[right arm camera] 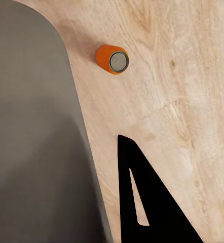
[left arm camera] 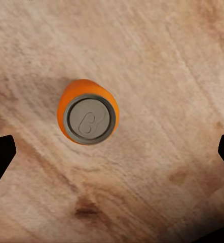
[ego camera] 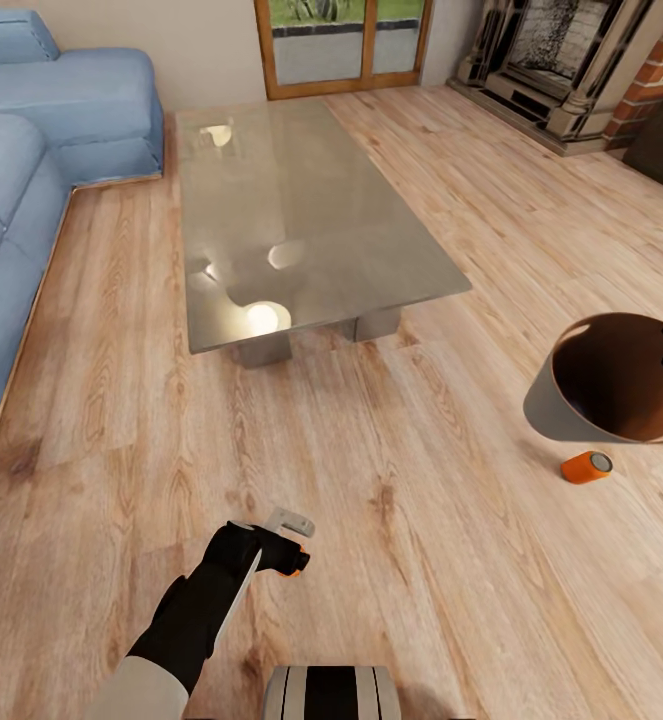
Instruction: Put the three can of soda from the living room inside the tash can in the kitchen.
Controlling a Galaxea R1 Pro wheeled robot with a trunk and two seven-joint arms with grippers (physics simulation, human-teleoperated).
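**Head view: two soda cans on the floor, bin at the right**

Head view looks down on the light wood floor (ego camera: 391, 520) in front of the glass-topped coffee table (ego camera: 301, 210), with the blue sofa (ego camera: 31, 180) to the left and the brick fireplace (ego camera: 591, 60) at the far right. The left gripper (ego camera: 289, 545) hangs low over the floor above an orange soda can (left arm camera: 87, 112) that stands upright between its spread fingers, untouched. A second soda can (ego camera: 586, 466) stands upright just beside the grey trash can (ego camera: 611, 385), which appears tilted. The right gripper (right arm camera: 152, 202) is at that bin's wall (right arm camera: 36, 142); whether it is wide or closed cannot be told.
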